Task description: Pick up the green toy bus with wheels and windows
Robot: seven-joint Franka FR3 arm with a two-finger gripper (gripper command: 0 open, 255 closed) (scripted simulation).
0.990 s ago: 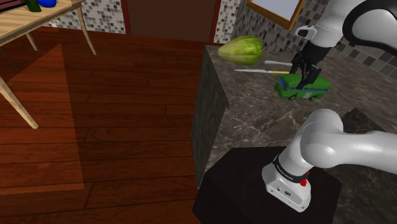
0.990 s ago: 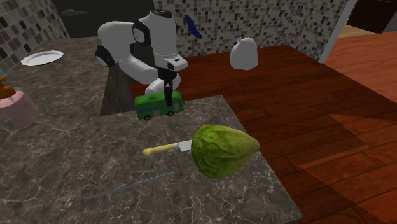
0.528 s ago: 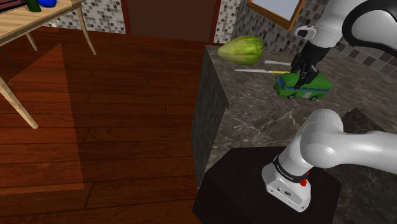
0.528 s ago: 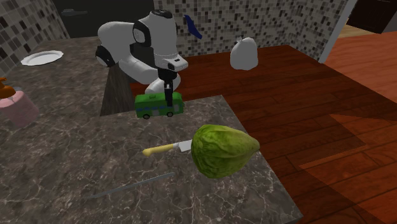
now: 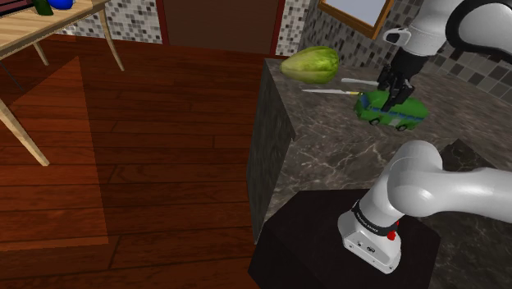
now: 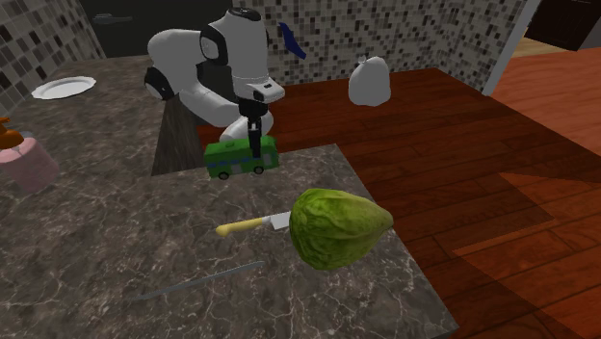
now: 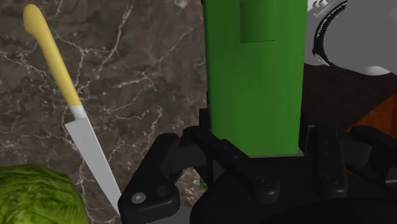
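Observation:
The green toy bus [image 5: 395, 111] with blue stripe and black wheels hangs just above the dark marble counter [image 5: 328, 156], slightly tilted. My black gripper [image 5: 392, 92] comes down on its roof from above and is shut on it. From the second exterior view the bus [image 6: 231, 159] sits near the counter's far edge, with the gripper [image 6: 255, 146] clasping its right end. In the wrist view the green roof [image 7: 254, 76] runs between the fingers of the gripper [image 7: 257, 153], which press on both its sides.
A knife with a yellow handle [image 6: 241, 227] lies close to the bus, beside a big green lettuce [image 6: 337, 226] at the counter's edge. A grey knife [image 6: 193, 281], a white plate [image 6: 63, 88] and a pink item [image 6: 29, 159] lie farther off. Wooden floor lies below the edge.
The gripper has risen a little with the bus clasped in it. The bus has come up off the counter and tilted slightly.

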